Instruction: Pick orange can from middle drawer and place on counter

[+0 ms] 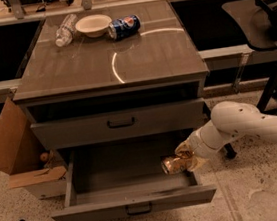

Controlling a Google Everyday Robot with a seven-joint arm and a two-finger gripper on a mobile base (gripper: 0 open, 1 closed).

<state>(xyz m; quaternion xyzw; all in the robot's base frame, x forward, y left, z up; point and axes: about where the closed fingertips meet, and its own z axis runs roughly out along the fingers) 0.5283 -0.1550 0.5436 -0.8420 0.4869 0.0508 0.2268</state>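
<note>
I see gripper (183,158) clamped on orange can (171,165), fingers closed round it. Can lies sideways at the right end of the open drawer (135,204), nr the front wall; can't tell if it touches the floor. Arm comes in from the right. Counter (137,57) carries Pepsi can (123,26), bowl (93,24), bottle (65,31) at the back.

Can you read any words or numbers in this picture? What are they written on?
"pepsi": on the blue can lying on the counter.
The orange can, held by the gripper at the open drawer: marks too blurred to read.
The water bottle: label unreadable.
</note>
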